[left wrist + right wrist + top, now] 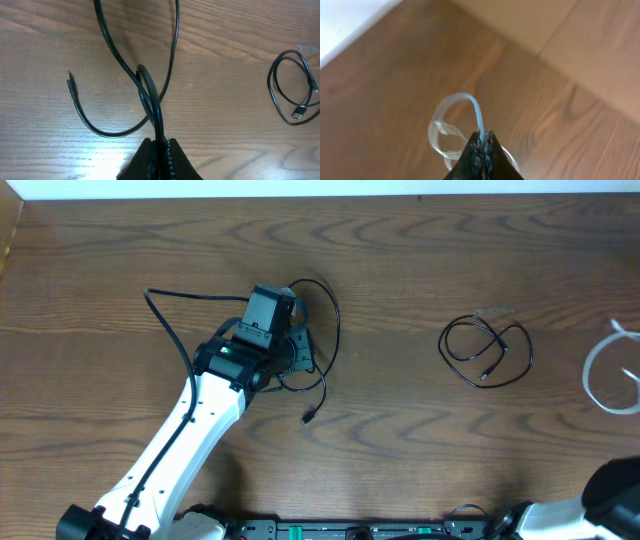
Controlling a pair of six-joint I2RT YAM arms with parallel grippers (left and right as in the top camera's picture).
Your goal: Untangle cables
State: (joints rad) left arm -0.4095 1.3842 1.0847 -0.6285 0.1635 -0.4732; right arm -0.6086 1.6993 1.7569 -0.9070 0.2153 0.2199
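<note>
On the wooden table [420, 250] the left arm [190, 425] reaches in from the near edge to the left of centre. The left gripper [288, 330] points down at the tabletop, its jaws clenched on the looped black cable [337, 320]. The left wrist view shows the gripper [161, 150] pinching this cable [155, 107] where two strands cross just in front of the fingertips. From there one strand curves away to the left and ends in a small plug [71, 85] hanging above the wood, and two more run out past the top of the picture. Well apart to the right lies a coiled black cable [445, 343], loose on the table in a couple of small loops, touched by nothing. The left wrist view shows it [270, 85] with a flat plug end [298, 114] resting inside the coil. At the far right edge of the table the white cable [588, 378] curves in an open arc, part of it out of the overhead picture. In the right wrist view the right gripper [482, 145] is clamped on that white cable [460, 95], which rises from between the fingertips and bends into a small loop above the blurred wood.
</note>
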